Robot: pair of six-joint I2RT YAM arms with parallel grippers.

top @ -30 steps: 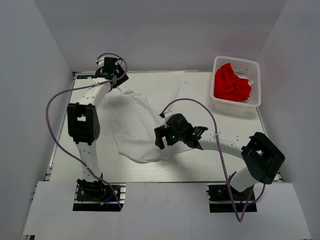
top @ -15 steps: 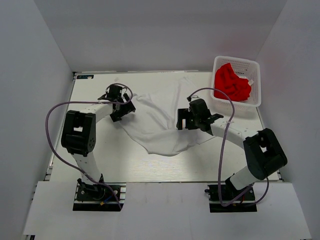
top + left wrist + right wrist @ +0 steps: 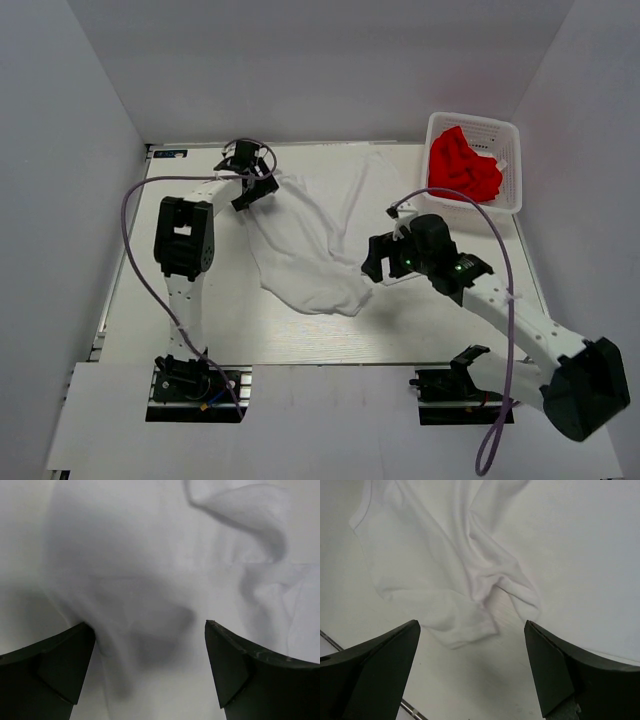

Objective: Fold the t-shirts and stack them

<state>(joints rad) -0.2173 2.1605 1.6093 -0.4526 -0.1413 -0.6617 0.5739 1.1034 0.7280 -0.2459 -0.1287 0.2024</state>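
Observation:
The white t-shirt (image 3: 305, 250) lies crumpled in a wide diagonal spread from the far left toward the table's middle. My left gripper (image 3: 257, 186) is open over its far-left end; white cloth (image 3: 165, 555) fills the left wrist view below the open left gripper (image 3: 150, 626). My right gripper (image 3: 370, 265) is open and empty just right of the shirt's near end. In the right wrist view the bunched hem (image 3: 420, 565) lies ahead of the right gripper (image 3: 471, 624), with bare table between the jaws. The red t-shirt (image 3: 462, 165) sits crumpled in the basket.
The white lattice basket (image 3: 512, 130) stands at the far right corner of the table (image 3: 200, 320). White walls close in the left, right and back sides. Purple cables loop from both arms.
The left gripper moved down and slightly toward the near right and the right gripper moved up and to the right. The white shirt is still widely spread, with its folds shifted.

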